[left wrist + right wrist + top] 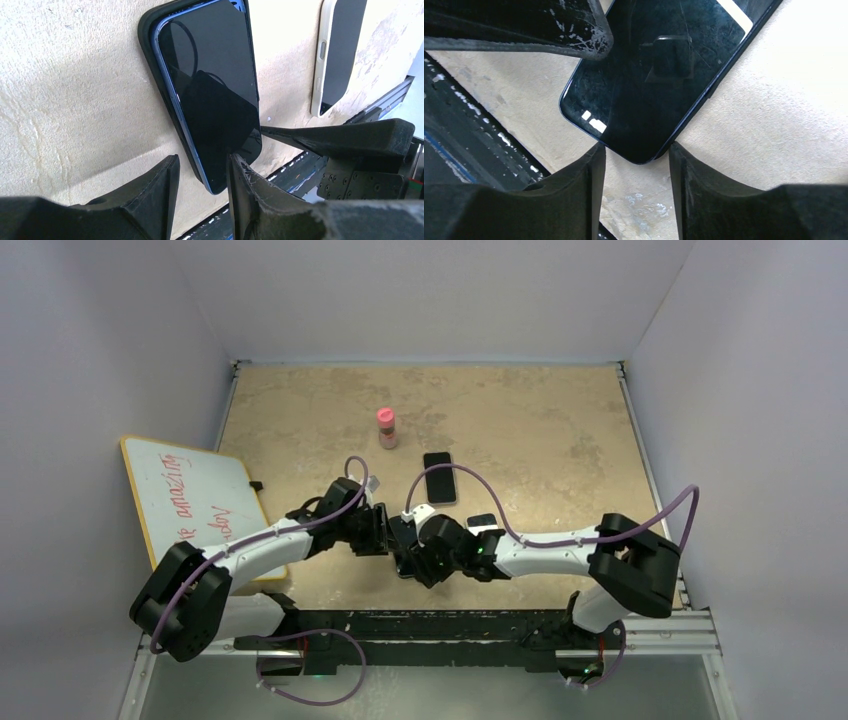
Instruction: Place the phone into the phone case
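Observation:
A blue-edged phone with a dark screen (215, 100) lies only partly inside the black case (147, 45) on the tan table. Along its near side the blue edge shows above the case rim. My left gripper (202, 157) is open and straddles the phone's near corner, with one finger tip against the screen. My right gripper (635, 146) is open, its fingertips flanking another corner of the phone (649, 90). Each gripper's finger shows in the other's wrist view: the right one (340, 140) and the left one (524, 30). In the top view both grippers (385, 530) (415, 560) meet and hide the phone.
A second phone in a pale case (340, 50) lies close by. A dark phone (438, 477) and a pink-capped bottle (386, 427) lie farther back. A whiteboard (190, 495) rests at the left. The metal rail (500, 625) runs along the near edge.

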### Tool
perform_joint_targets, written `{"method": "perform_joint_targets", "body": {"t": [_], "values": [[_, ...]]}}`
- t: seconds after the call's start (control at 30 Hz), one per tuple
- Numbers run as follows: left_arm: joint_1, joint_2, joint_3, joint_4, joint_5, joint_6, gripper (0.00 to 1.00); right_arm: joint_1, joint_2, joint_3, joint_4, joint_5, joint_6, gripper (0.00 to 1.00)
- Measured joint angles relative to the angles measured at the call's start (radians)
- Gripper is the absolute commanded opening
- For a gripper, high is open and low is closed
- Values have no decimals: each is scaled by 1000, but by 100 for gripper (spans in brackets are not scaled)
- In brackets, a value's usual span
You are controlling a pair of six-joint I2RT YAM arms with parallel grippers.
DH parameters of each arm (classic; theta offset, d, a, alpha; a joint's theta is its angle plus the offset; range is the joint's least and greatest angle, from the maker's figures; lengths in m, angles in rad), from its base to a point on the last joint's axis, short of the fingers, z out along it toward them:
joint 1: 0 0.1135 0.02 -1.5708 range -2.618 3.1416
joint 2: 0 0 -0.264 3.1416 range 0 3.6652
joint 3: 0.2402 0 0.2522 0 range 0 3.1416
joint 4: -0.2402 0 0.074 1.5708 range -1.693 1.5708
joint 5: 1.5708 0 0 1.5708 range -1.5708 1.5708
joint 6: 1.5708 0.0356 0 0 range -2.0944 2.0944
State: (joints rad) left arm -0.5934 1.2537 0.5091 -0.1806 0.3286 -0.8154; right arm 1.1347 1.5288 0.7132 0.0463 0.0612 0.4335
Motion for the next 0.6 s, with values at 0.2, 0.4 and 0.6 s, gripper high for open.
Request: {"method": "perform_joint_targets", "body": {"t": [0.2, 0.4, 0.6], "values": [[3, 0, 0, 0, 1, 0, 42, 6, -2, -9, -5, 32, 6, 20], [3, 3, 0, 0, 1, 1, 41, 9, -11, -36, 27, 49, 50, 15], [3, 31, 0, 0, 2, 8, 37, 9, -10, -40, 41, 60, 86, 17]]}}
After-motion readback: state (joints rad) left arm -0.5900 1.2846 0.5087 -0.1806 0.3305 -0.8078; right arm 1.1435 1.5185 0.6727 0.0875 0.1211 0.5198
